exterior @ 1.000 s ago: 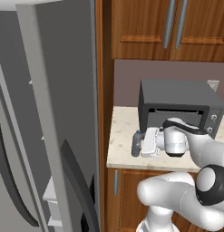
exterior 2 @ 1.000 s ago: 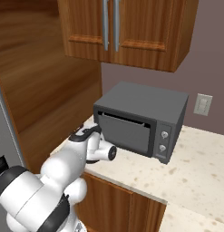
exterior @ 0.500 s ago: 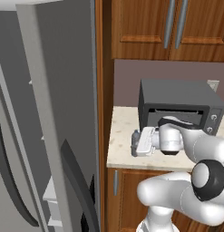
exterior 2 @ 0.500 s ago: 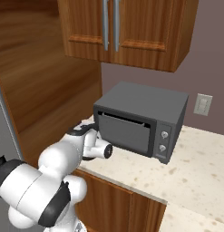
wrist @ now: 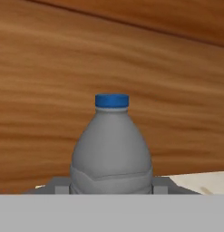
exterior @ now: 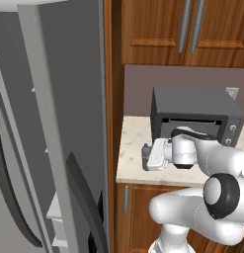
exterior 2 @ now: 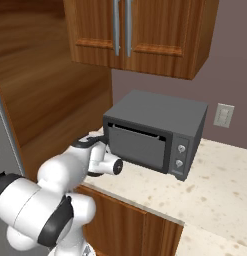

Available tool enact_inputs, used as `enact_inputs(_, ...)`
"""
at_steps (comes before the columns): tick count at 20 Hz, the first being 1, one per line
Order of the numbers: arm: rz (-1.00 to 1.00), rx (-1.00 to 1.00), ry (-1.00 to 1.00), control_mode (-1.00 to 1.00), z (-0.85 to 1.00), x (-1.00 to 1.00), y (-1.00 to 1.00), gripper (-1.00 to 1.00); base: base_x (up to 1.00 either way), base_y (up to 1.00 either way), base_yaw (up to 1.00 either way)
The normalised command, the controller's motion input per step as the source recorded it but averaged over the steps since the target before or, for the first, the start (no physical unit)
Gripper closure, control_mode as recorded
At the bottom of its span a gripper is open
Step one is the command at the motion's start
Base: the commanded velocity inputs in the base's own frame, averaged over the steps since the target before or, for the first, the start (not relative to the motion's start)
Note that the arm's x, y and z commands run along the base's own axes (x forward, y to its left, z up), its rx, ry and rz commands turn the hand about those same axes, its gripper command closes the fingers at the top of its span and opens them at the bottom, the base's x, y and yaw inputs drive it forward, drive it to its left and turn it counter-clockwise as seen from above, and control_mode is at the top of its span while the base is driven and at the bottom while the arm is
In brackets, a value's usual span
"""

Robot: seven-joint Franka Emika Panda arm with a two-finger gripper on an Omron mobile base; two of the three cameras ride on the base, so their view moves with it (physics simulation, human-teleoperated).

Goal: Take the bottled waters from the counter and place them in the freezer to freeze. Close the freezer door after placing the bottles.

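One bottle is in play at this moment, so the account runs from the fridge side across to the counter. At the far left stands the freezer door [exterior: 47, 148], swung open toward the base, with its long dark handle [exterior: 84, 197] low in the left base view; pale shelf edges of the freezer [exterior: 57, 217] show just behind it. A brown wooden side panel [exterior: 113, 99] separates the fridge from the counter [exterior: 133, 148]. Next comes the gripper [exterior: 144, 154], reaching sideways toward that panel over the counter's left end, in front of the dark toaster oven.

From the hand view, the smoky grey bottle [wrist: 111, 149] stands upright with its blue cap [wrist: 112, 100] on top. It sits squarely between the fingers [wrist: 60, 186], which are drawn in against its lower body on both sides, and the pale counter surface shows beyond it on the right. The grip looks to be on the bottle, low on its body.

To do the step well, the arm would lift straight up first, so the base clears the stone. It would keep the bottle upright, since a low hold lets the top sway. The swing leftward needs to pass around the wooden panel and the open door's edge before aiming at a shelf. Whether the whitish bottle remains on the counter cannot be told.
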Motion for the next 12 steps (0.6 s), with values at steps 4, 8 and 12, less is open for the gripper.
enact_inputs(4,-0.04,0.0,0.0,-1.0,0.1,-0.02,0.0,1.0,0.0,0.0,0.0)
enact_inputs(8,-0.04,-0.01,0.09,-1.0,0.76,-0.25,-0.02,1.0,0.0,0.0,0.0)
enact_inputs(12,-0.12,-0.04,0.21,-1.0,1.0,-0.34,0.0,1.0,0.0,0.0,0.0)
